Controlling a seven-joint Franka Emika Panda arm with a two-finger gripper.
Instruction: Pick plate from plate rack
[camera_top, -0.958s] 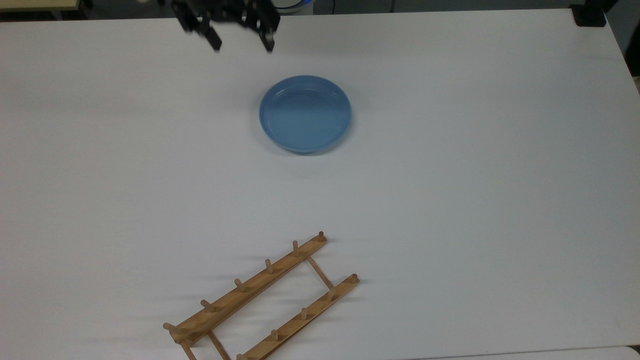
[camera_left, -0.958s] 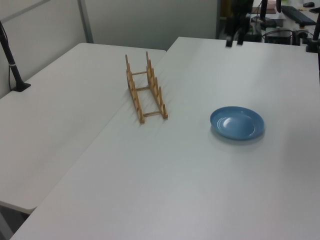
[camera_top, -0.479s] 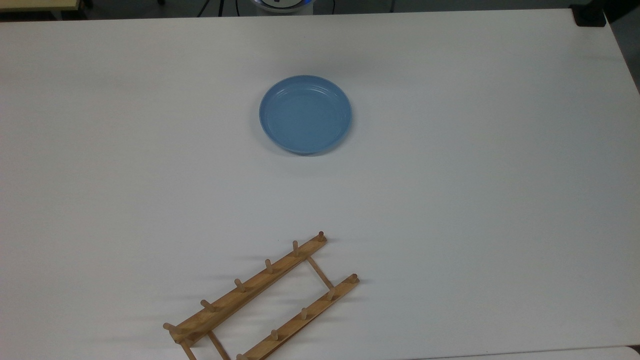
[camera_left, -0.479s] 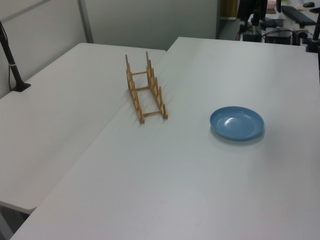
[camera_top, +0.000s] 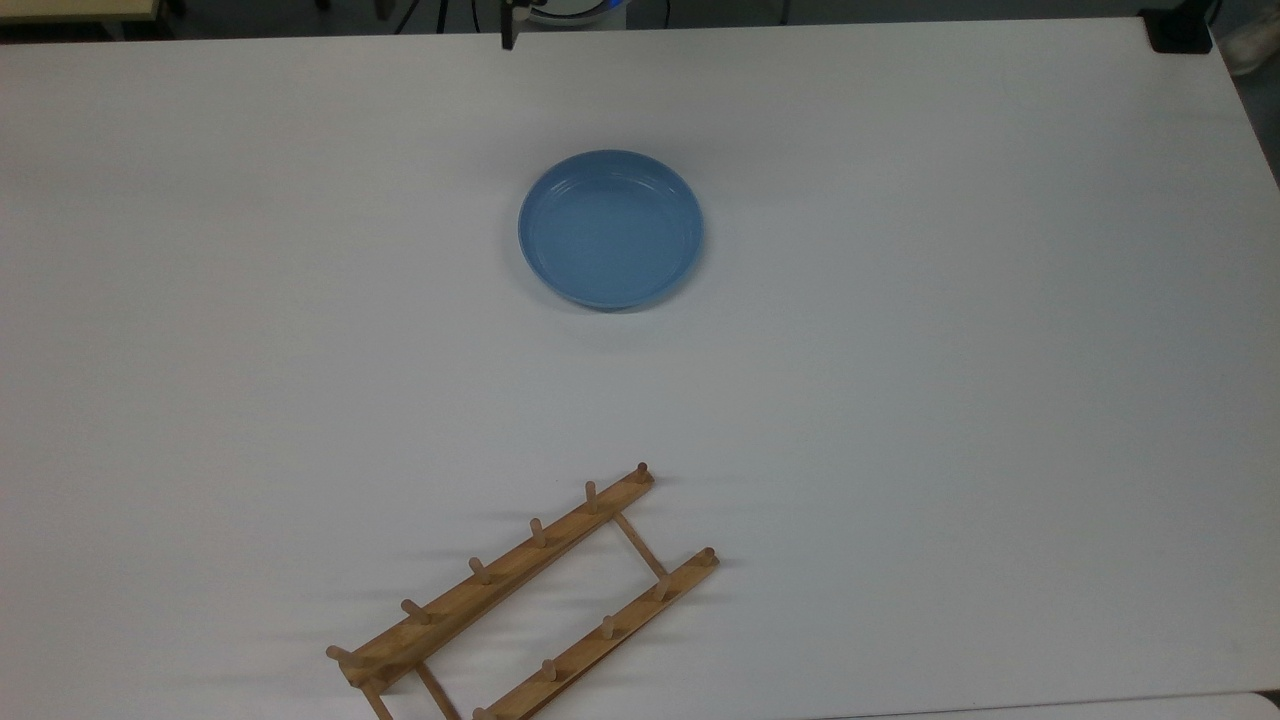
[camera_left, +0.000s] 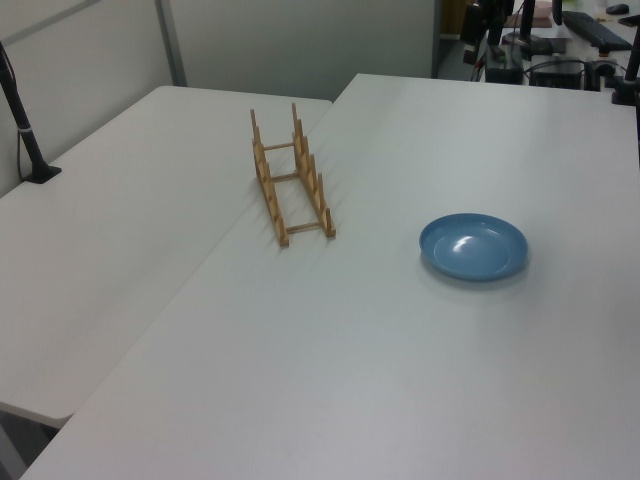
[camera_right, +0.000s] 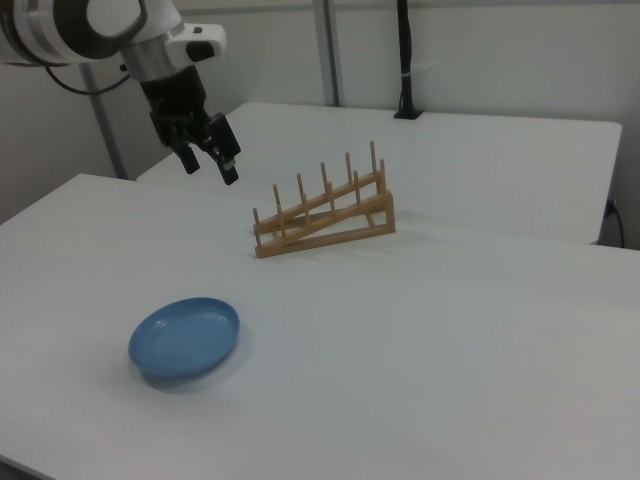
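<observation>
on the white table (camera_top: 900, 400) the plate (camera_top: 610, 228) lies apart from the plate rack (camera_top: 520, 595); right view shows end effector (camera_right: 209, 166) released, aloft.

Setting: robotics laboratory or office workroom. Large plain white rectangular tables (camera_left: 400, 330); grey partition wall (camera_left: 290, 40) behind them; white-and-black robot arm (camera_right: 110, 30) above the tables.
</observation>
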